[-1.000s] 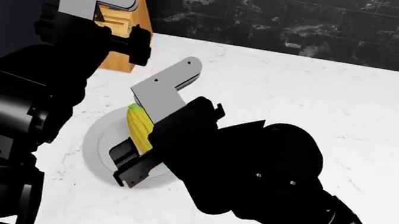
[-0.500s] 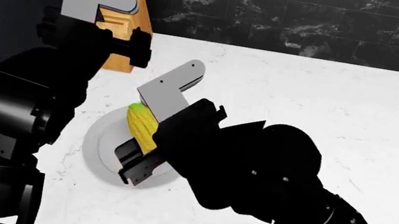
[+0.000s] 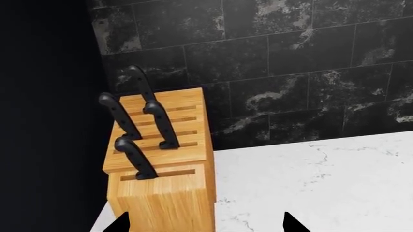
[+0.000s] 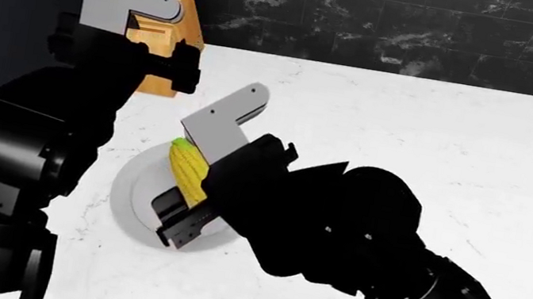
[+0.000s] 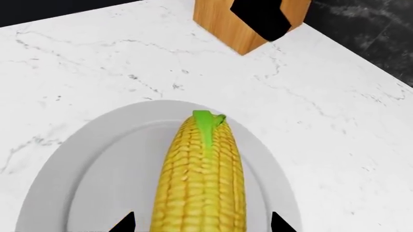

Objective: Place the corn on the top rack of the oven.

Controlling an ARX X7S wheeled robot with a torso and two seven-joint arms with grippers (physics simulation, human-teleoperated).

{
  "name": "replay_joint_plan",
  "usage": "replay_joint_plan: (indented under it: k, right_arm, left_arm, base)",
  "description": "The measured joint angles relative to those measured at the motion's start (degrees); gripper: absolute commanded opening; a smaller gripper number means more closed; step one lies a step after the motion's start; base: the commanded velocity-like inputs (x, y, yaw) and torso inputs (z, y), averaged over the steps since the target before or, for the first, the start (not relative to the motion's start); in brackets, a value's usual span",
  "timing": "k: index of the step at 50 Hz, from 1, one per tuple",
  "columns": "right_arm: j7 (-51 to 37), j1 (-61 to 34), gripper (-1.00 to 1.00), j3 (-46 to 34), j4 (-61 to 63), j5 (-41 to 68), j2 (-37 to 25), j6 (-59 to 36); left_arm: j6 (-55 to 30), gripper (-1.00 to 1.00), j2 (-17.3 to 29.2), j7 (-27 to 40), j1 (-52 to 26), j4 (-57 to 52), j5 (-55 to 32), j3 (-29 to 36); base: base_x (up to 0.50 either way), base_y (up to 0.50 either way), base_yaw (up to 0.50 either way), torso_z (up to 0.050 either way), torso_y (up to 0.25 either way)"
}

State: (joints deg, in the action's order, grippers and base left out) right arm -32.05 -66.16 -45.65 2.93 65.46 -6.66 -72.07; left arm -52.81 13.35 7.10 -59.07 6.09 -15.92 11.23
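One corn (image 5: pixel 201 179) cob lies on a round grey plate (image 5: pixel 96 164) on the white marble counter (image 4: pixel 440 137). Right gripper (image 4: pixel 183 204) straddles the cob, jaws spread on either side, not clenched. Left gripper (image 3: pixel 203 224) hangs near the knife block (image 3: pixel 161 169); its fingers stand apart, grasping nothing.

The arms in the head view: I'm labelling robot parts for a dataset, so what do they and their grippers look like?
Both arms are chunky, matte black segments with rounded joint housings and small bolt dimples. A flat light-grey angled bracket plate sits near each wrist. The right gripper has black slab-like fingers; the left gripper shows only two black pointed fingertips in its wrist view. No cables, logos or sleeves visible.
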Motion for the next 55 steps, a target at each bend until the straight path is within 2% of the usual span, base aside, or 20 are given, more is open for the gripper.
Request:
replay_joint_plan:
  k: [55]
  right_arm:
    - [5.46,0.84,1.00,-5.06,-6.04,-2.69,-0.49,6.71]
  left_arm:
    - [2.98,1.00,0.52,0.12,0.49,2.84,-0.67,0.72]
  base:
    - [0.00,0.00,0.00,0.000,0.000]
